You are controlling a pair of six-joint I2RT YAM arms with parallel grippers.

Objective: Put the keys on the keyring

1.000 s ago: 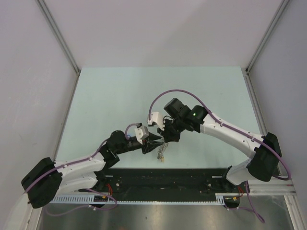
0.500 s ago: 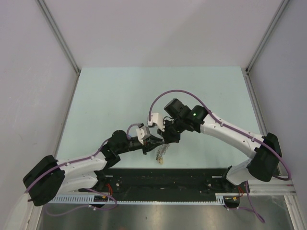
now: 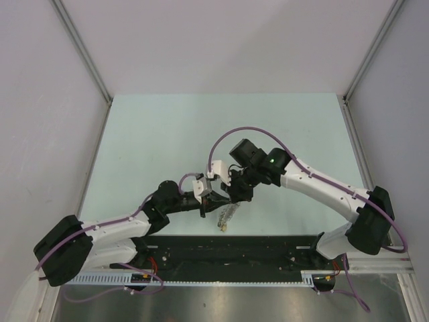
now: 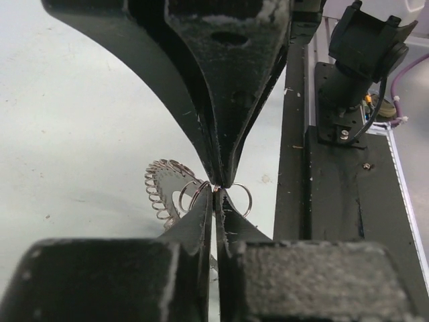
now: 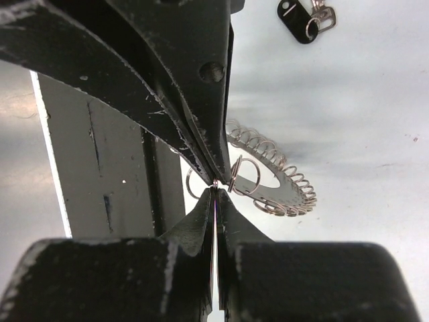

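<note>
The keyring [image 3: 226,215] is a grey disc-like ring fringed with small silvery loops. It hangs just below where both grippers meet, and shows in the left wrist view [image 4: 163,186] and the right wrist view [image 5: 287,186]. My left gripper [image 3: 214,200] and right gripper [image 3: 230,195] are tip to tip. Both are shut on a thin small split ring [image 4: 241,199] beside the keyring; the same ring shows in the right wrist view [image 5: 247,176]. A black-tagged key [image 5: 297,13] lies on the table beyond. The blue-tagged key is out of view.
The black base rail [image 3: 228,248] runs along the near edge, close under the grippers, and also shows in the left wrist view [image 4: 348,201]. The pale green table [image 3: 167,134] is walled at the left, right and back.
The left arm has shifted only slightly. The keyring hangs in about the same place.
</note>
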